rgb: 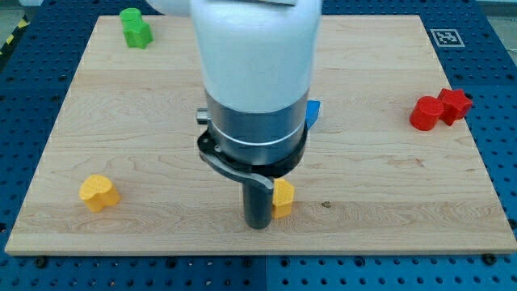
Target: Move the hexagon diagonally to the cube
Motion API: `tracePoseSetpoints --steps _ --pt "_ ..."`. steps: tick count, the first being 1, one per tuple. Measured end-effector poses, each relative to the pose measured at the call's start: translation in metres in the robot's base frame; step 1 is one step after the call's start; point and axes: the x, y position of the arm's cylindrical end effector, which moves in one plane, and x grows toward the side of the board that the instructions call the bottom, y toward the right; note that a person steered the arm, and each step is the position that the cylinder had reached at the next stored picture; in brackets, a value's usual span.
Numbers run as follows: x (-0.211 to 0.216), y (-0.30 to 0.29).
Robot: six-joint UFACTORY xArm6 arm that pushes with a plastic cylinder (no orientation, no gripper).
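My tip (258, 225) is at the bottom middle of the wooden board (161, 137), the rod hanging down from the large white and grey arm body. A yellow hexagon-like block (283, 198) sits right against the rod's right side, seemingly touching it. A blue block (313, 112), likely the cube, shows only as a corner behind the arm's right side, up and to the right of the yellow block. Most of the blue block is hidden by the arm.
A yellow heart-shaped block (98, 192) lies at bottom left. A green block (135, 27) is at top left. A red cylinder (426, 113) and a red star-like block (455, 105) touch at the right edge.
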Motion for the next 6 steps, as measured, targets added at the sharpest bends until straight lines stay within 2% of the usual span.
tracePoseSetpoints --steps 1,6 --pt "-0.012 -0.033" --pt "-0.015 0.081"
